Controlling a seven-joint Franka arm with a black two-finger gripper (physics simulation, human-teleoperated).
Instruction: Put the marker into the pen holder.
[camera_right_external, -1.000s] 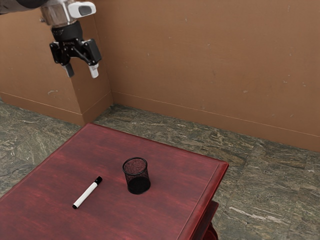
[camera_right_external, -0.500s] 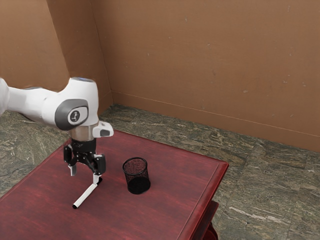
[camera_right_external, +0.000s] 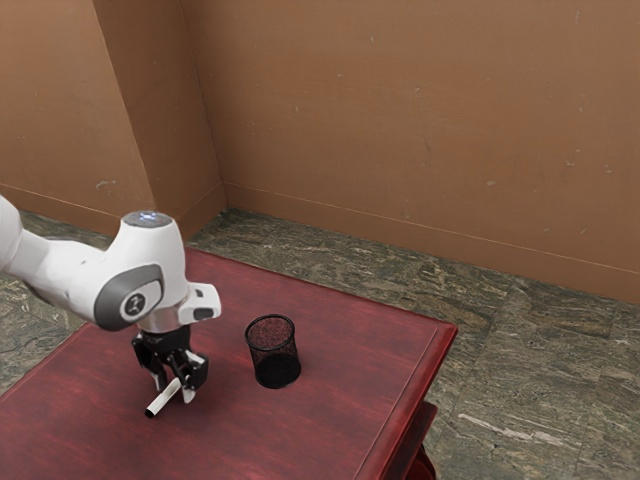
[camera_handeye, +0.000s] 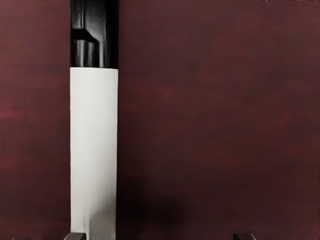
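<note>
Your gripper (camera_right_external: 174, 391) is down over the marker (camera_right_external: 163, 398) and wide, holding nothing. The marker lies on the table (camera_right_external: 345, 385), between the holder (camera_right_external: 273, 352) and the table's edge on the exterior view's left. The holder stands upright, a little apart, toward the edge on the exterior view's right.

Watch your centring: the marker runs right by one fingertip (camera_handeye: 76, 236) and well apart from the other (camera_handeye: 245, 236). Close like this and you may shove or roll it sideways before you pinch it; if that near fingertip sits over the barrel, pressing down could pin it or flick it out. Even a good grip may leave it slanted, so an end could catch the holder's rim and tip it.
</note>
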